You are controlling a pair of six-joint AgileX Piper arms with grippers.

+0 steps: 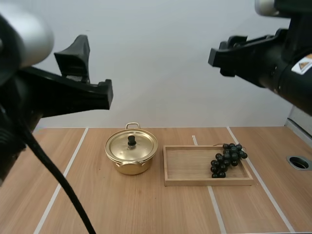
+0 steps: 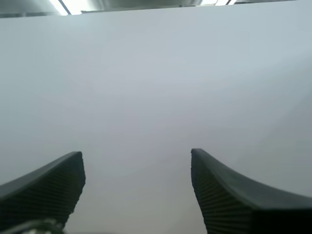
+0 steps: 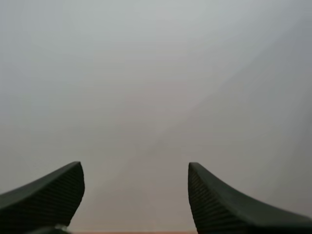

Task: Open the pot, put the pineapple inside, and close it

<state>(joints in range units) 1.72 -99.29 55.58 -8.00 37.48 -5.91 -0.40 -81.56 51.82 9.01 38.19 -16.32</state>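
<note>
Left gripper and right gripper gape empty; shiny round golden pot sits lidded beside wooden tray.

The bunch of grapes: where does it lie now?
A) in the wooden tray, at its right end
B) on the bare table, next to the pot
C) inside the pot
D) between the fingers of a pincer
A: the bunch of grapes lies in the wooden tray, at the end far from the pot, whose lid is on.
</note>
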